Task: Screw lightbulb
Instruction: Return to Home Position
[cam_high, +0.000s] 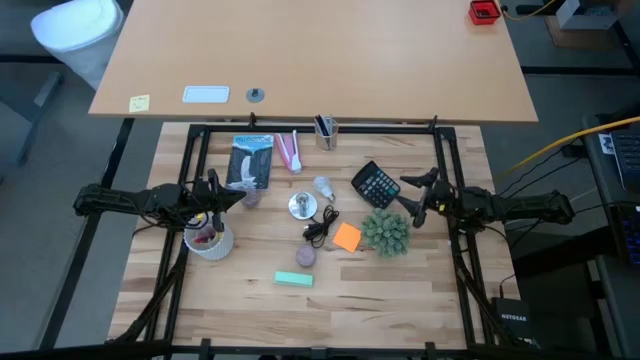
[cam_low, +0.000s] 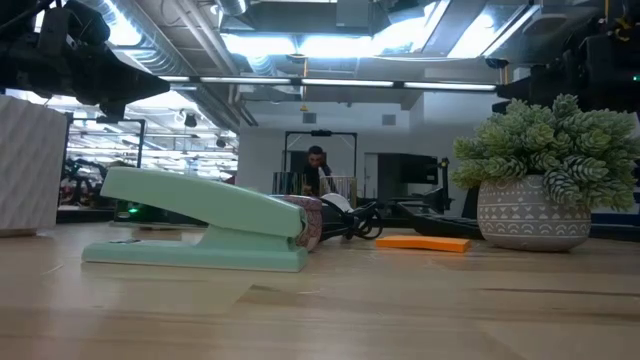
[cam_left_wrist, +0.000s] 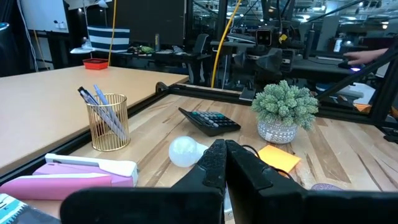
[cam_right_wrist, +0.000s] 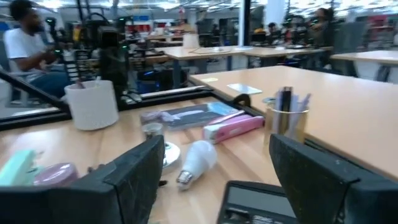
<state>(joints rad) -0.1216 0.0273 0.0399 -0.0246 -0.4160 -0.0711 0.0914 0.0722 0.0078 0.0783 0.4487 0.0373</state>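
Note:
The frosted-white lightbulb (cam_high: 323, 186) lies on its side on the wooden table, between the shiny silver disc (cam_high: 300, 205) and the black calculator (cam_high: 375, 183). It also shows in the left wrist view (cam_left_wrist: 186, 151) and the right wrist view (cam_right_wrist: 196, 160), its grey screw base (cam_right_wrist: 183, 178) toward the right arm. My left gripper (cam_high: 233, 195) hovers left of the bulb, shut and empty (cam_left_wrist: 224, 158). My right gripper (cam_high: 408, 200) hovers right of the calculator, open and empty (cam_right_wrist: 211, 168). The bulb is partly hidden in the low view.
A potted plant (cam_high: 385, 232), an orange notepad (cam_high: 346, 237), a black cord (cam_high: 320, 230), a purple lump (cam_high: 306, 256) and a green stapler (cam_high: 293, 279) lie nearer. A white cup (cam_high: 208, 240), a blue packet (cam_high: 250, 160), a pink stapler (cam_high: 288, 150) and a pen holder (cam_high: 326, 130) stand around.

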